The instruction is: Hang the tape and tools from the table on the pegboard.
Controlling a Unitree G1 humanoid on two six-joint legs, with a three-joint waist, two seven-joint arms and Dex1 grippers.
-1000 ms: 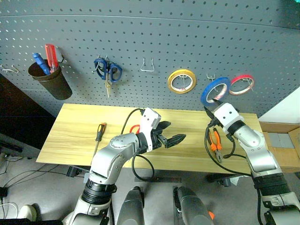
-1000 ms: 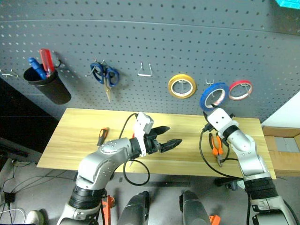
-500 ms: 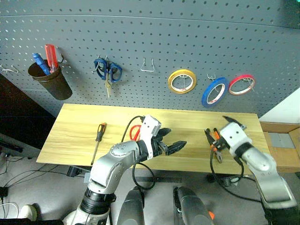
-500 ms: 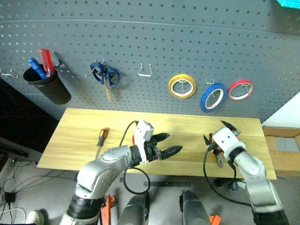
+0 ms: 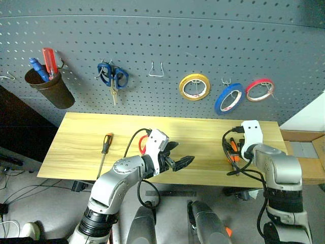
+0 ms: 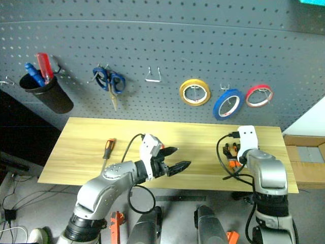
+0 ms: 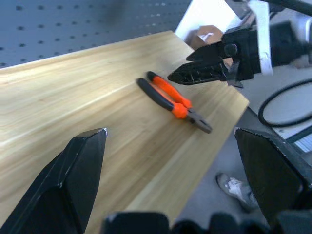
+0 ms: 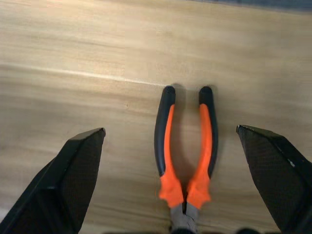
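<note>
Pliers with orange-and-black handles point(image 8: 186, 155) lie flat on the light plank table point(image 5: 81, 137), between the right gripper point(image 7: 204, 72)'s wide-open fingers; closing over one handle alone could make them pivot and slip free.

Floor point(image 5: 30, 195): grey, with loose cables at one side
Right side: white wall point(image 5: 310, 119); cardboard box point(image 5: 304, 150)
Light: even, indoor
</note>
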